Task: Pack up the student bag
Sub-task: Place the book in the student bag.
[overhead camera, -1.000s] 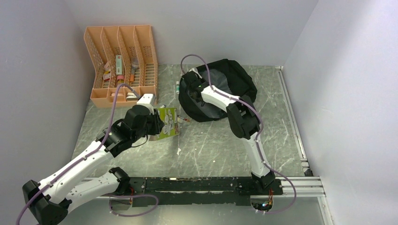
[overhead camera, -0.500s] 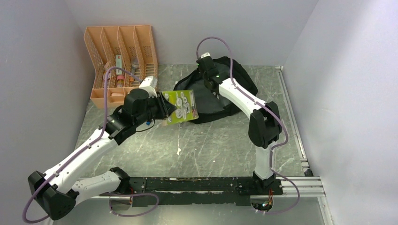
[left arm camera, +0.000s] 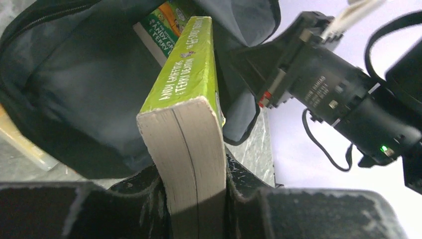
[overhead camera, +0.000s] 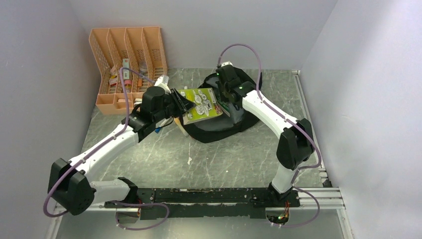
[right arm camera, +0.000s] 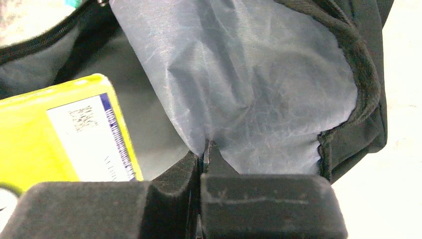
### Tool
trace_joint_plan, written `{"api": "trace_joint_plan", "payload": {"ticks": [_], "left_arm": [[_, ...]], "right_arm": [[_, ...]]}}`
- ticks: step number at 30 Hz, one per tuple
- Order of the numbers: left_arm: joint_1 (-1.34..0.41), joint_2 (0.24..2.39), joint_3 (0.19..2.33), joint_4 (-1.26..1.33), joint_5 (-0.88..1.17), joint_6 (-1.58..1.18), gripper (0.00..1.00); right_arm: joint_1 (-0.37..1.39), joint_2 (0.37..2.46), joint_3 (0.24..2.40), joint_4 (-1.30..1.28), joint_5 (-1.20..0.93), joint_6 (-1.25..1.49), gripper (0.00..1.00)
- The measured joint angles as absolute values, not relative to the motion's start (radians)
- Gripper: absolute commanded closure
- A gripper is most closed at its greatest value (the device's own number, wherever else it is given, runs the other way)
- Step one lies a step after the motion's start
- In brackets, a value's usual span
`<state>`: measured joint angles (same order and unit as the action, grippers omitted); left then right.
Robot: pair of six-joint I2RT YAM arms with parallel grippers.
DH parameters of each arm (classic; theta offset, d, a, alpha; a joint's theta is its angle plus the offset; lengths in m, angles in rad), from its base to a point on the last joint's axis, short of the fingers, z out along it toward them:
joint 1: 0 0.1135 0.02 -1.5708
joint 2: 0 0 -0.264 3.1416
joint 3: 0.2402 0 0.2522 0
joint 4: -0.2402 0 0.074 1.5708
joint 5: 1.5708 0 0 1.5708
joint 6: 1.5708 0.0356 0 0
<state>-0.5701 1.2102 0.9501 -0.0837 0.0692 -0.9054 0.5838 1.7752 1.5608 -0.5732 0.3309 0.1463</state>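
The black student bag (overhead camera: 224,130) lies at the table's back centre, its mouth held open. My left gripper (overhead camera: 183,105) is shut on a green paperback book (overhead camera: 201,105) and holds it over the bag's opening. In the left wrist view the book (left arm camera: 191,84) points into the grey-lined bag (left arm camera: 74,94), where another green book (left arm camera: 164,27) lies inside. My right gripper (overhead camera: 224,94) is shut on the bag's grey lining (right arm camera: 239,84) at the far rim and lifts it. The held book's back cover (right arm camera: 59,139) shows in the right wrist view.
An orange mesh desk organiser (overhead camera: 130,67) with several small items stands at the back left. A pale flat item (left arm camera: 22,142) lies on the table beside the bag. Grey walls close in the back and sides. A metal rail (overhead camera: 308,124) runs along the right.
My left arm has carried the book right and up, from above the table beside the organiser to the bag's mouth. My right gripper has lifted the bag's rim.
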Motion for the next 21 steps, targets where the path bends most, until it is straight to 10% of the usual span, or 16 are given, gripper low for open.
{"api": "trace_joint_plan", "payload": {"ticks": [21], "left_arm": [[-0.570, 1.483, 0.943, 0.169, 0.145, -1.165, 0.95]], "right_arm": [[0.584, 1.654, 1.504, -0.559, 0.354, 0.304, 1.00]]}}
